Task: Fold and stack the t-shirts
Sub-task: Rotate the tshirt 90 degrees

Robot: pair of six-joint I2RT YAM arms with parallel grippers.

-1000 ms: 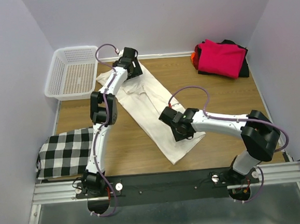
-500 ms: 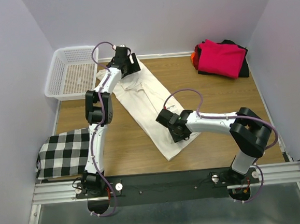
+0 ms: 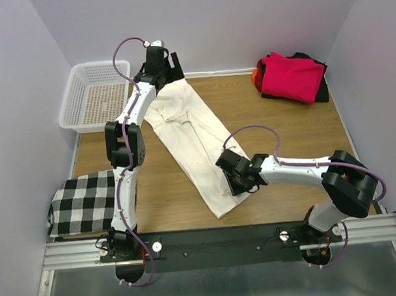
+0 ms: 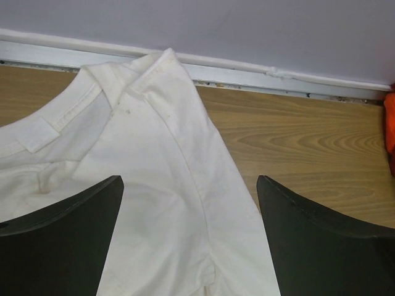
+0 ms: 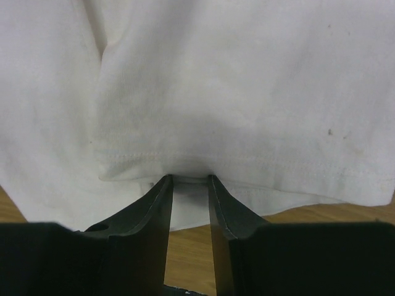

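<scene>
The cream t-shirt [image 3: 190, 131] lies as a long narrow strip, diagonal from the back wall toward the near middle of the table. My left gripper [image 3: 163, 74] hovers over its collar end, jaws wide open [image 4: 190, 179] with the shoulder fabric [image 4: 160, 154] below them. My right gripper [image 3: 233, 179] is at the hem end, fingers slightly open at the hem's edge [image 5: 216, 80]. At the back right sits a folded stack: a magenta-red shirt [image 3: 290, 75] on top, a black one [image 3: 320, 87] beneath, an orange one [image 3: 256, 75] showing at its left.
A white mesh basket [image 3: 94, 94] stands at the back left. A black-and-white checkered cloth [image 3: 85, 201] lies at the near left edge. Walls close in on three sides. The arms' metal rail [image 3: 219, 242] runs along the near edge.
The left gripper has moved back toward the wall, still over the collar end. The right gripper has shifted at the hem, and the shirt's lower part is now narrower and more folded over.
</scene>
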